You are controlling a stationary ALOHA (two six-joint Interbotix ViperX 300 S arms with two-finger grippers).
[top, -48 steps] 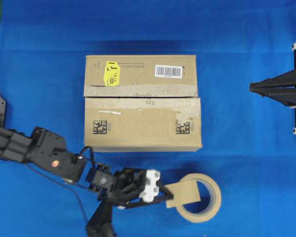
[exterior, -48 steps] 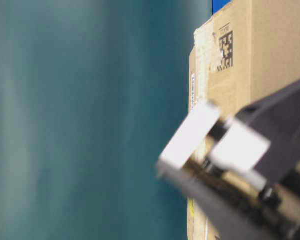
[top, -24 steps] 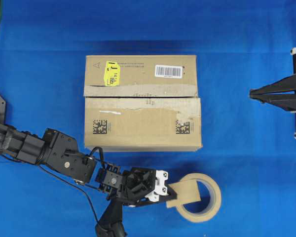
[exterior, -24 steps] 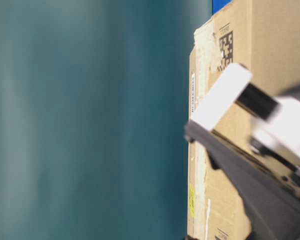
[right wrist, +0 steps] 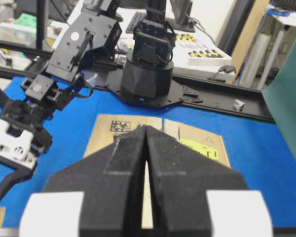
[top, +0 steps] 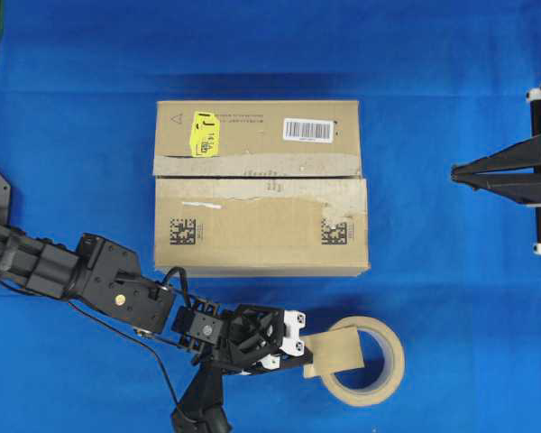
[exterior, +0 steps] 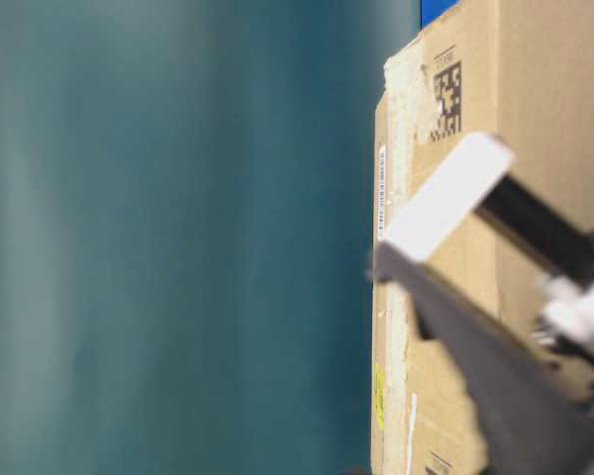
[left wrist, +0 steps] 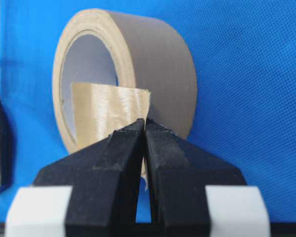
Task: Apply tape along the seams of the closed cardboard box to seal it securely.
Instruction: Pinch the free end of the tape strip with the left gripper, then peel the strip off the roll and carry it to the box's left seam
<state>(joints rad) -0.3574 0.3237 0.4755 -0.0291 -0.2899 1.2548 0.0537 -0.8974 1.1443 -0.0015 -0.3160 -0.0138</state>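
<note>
The cardboard box (top: 261,225) lies closed in the middle of the blue table, its seams (top: 252,178) running left to right under torn greyish old tape. In front of it the square piece of tape (top: 340,351) lies across the tan tape roll (top: 392,361). My left gripper (top: 308,354) is shut on the tape's near edge. In the left wrist view the tape (left wrist: 108,111) is pinched between the black fingertips of the left gripper (left wrist: 145,123). My right gripper (top: 455,171) hovers to the right of the box, shut on nothing. In the right wrist view that gripper (right wrist: 145,129) points at the box (right wrist: 200,138).
The tape roll (left wrist: 158,64) rests on blue cloth just to the right of the left fingertips. The table-level view shows the box (exterior: 535,99) behind a blurred left gripper finger (exterior: 445,198). Black arm bases (right wrist: 148,74) and a frame rail stand beyond the table's far edge.
The left gripper's jaws have closed from wide open onto the edge of the tape piece, after edging right toward it. The right gripper has drifted slightly left.
</note>
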